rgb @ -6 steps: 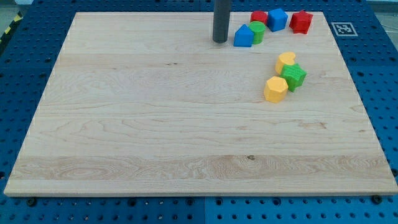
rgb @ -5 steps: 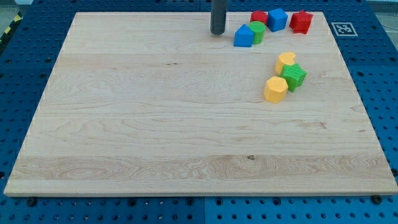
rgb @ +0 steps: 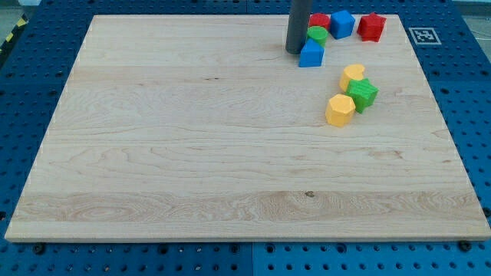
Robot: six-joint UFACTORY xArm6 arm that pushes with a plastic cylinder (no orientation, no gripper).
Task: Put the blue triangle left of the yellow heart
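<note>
The blue triangle [rgb: 311, 54] lies near the view's top, right of centre. My tip [rgb: 295, 50] stands right against its upper left side. The yellow heart [rgb: 352, 76] lies below and to the right of the triangle, touching a green star-shaped block [rgb: 363, 93]. A yellow hexagon-like block [rgb: 340, 110] sits just below the heart, against the green star.
A green round block [rgb: 317, 34] sits just above the blue triangle. A red block [rgb: 320, 21], a blue cube [rgb: 342, 24] and another red block [rgb: 372, 26] line the board's top edge. A marker tag [rgb: 423, 35] lies off the board's top right corner.
My tip moved right and slightly down, from left of the blue triangle to its upper left. The blue triangle slid down and right, along the green round block.
</note>
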